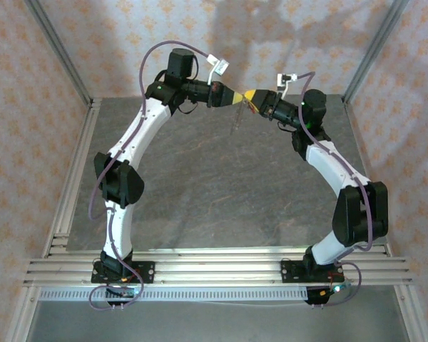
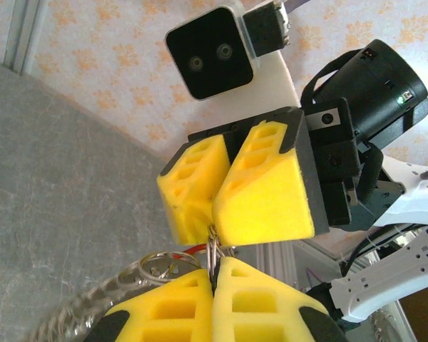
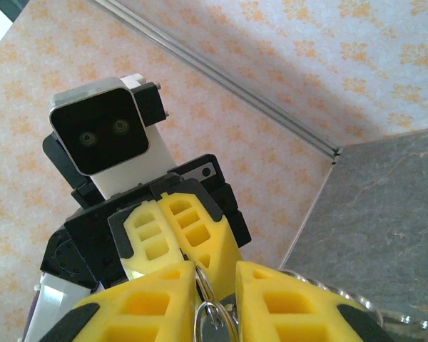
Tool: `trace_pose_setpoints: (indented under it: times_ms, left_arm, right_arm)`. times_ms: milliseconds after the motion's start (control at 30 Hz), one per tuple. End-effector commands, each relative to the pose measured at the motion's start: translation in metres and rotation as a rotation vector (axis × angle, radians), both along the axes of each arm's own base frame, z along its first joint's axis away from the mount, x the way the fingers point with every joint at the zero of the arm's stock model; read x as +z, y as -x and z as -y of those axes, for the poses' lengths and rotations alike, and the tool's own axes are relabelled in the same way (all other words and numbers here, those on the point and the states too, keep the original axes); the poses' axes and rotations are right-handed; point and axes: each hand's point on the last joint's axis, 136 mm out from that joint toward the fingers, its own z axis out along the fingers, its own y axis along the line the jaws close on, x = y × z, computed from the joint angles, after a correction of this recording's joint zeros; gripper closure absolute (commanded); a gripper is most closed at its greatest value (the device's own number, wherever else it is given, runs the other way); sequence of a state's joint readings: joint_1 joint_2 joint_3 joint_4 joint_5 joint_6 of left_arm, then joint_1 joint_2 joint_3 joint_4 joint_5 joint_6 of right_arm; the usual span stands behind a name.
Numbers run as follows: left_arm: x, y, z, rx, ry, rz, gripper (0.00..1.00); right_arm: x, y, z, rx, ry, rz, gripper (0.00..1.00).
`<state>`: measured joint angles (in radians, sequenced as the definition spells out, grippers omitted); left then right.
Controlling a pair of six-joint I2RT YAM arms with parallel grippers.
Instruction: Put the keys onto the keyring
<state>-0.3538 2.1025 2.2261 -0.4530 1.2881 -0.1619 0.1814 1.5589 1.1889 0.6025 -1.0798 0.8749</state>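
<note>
High above the table's back, my left gripper (image 1: 234,98) and right gripper (image 1: 251,95) meet tip to tip. In the left wrist view my left gripper (image 2: 214,274) is shut on the edge of the keyring (image 2: 212,249). The right gripper (image 2: 214,226) is part open around the same ring. A second silvery loop (image 2: 160,262) hangs beside it, with a sliver of the key's red head (image 2: 190,250) behind it. The beaded chain (image 2: 71,310) trails down to the left. In the right wrist view the keyring (image 3: 215,313) sits between my right fingers (image 3: 150,299), with the left gripper (image 3: 189,260) opposite.
The grey table (image 1: 214,178) lies far below both grippers. Aluminium rails (image 1: 71,192) line its left and near edges. Patterned walls (image 1: 128,43) close in the back and sides. The chain (image 1: 237,120) dangles freely under the grippers.
</note>
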Motion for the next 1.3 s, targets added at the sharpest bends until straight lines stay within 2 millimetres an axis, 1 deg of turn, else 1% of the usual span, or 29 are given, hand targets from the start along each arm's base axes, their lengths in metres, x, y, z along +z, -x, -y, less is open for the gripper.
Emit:
trace_pose_setpoints:
  times_ms: [0, 100, 300, 467, 600, 933, 1267]
  left_arm:
    - [0.041, 0.013, -0.003, 0.024, 0.05, 0.107, 1.0]
    - [0.045, 0.012, -0.005, 0.049, 0.064, 0.118, 1.0]
    - [0.051, 0.01, -0.005, 0.066, 0.084, 0.124, 1.0]
    - [0.054, 0.01, -0.005, 0.067, 0.095, 0.127, 1.0]
    - [0.055, 0.011, -0.005, 0.067, 0.098, 0.125, 1.0]
    - [0.058, 0.011, -0.005, 0.067, 0.105, 0.13, 1.0]
    - [0.061, 0.012, -0.004, 0.063, 0.114, 0.133, 1.0]
  right_arm:
    - [0.024, 0.014, 0.009, -0.032, -0.022, 0.092, 0.79]
    - [0.024, 0.017, 0.011, -0.039, -0.03, 0.094, 0.8]
    - [0.022, 0.022, 0.012, -0.04, -0.04, 0.093, 0.84]
    - [0.023, 0.02, 0.012, -0.039, -0.058, 0.088, 0.78]
    - [0.025, 0.017, 0.012, -0.043, -0.073, 0.088, 0.7]
    - [0.035, 0.013, 0.012, -0.034, -0.115, 0.094, 0.69]
    - [0.031, 0.008, 0.01, -0.031, -0.124, 0.08, 0.7]
